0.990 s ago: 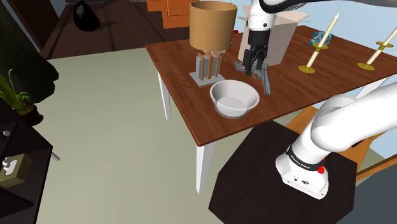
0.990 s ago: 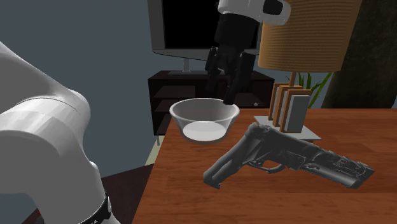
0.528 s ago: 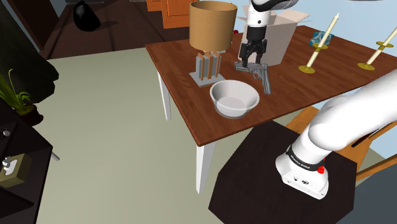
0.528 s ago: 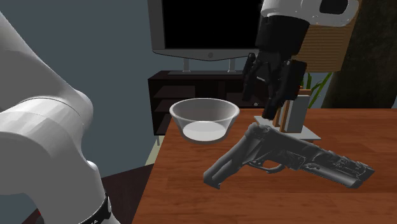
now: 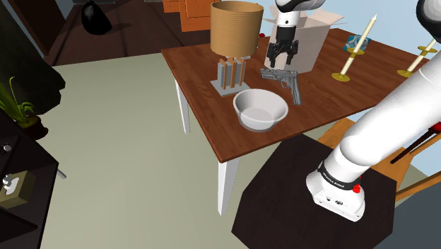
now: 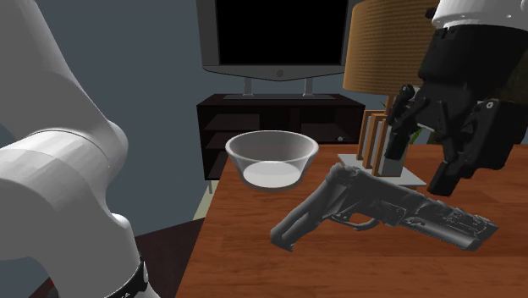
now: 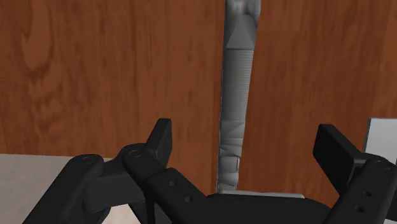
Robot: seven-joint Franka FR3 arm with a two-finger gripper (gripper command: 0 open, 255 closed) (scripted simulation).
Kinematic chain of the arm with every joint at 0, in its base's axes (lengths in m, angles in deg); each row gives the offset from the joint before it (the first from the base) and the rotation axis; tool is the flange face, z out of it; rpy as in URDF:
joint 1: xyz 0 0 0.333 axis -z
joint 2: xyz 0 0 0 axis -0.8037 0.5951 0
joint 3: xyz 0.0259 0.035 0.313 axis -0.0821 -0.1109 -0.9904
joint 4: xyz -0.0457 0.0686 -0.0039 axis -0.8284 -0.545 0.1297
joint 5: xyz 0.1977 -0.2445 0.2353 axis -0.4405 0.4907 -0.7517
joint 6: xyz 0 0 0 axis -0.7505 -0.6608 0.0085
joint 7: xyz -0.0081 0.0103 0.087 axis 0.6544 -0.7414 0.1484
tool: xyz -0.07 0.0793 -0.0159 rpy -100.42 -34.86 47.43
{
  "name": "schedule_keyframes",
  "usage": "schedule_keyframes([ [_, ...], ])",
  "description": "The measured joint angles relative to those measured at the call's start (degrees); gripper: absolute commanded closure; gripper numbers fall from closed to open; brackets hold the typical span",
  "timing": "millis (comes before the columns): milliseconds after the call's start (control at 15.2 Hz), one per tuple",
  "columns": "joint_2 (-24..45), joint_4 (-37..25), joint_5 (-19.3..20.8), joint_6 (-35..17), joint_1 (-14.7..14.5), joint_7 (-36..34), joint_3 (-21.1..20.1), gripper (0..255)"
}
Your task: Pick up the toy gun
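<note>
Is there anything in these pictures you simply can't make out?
- Wrist view: the dark grey toy gun runs off the top edge, and the black claw covers its near end.
- Second exterior view: the tan cylindrical lampshade is cut by the top edge and partly behind the claw.

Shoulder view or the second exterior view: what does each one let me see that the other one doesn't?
Shoulder view: tall white candles on gold holders, a white open box and the table's white legs. Second exterior view: a black screen on a dark cabinet. Both: the grey toy gun lying on the brown wooden table, the white round bowl, the tan lamp shade and the open black gripper over the gun.
</note>
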Motion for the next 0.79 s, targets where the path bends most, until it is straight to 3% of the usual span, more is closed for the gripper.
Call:
schedule_keyframes([
  [462,1.6,3.1,-0.2,-4.8,0.2,-0.1,0.3,0],
  [528,1.7,3.4,-0.2,-5.2,0.2,-0.1,0.3,255],
  [792,1.7,3.6,-0.2,-5.6,0.2,-0.1,0.3,255],
])
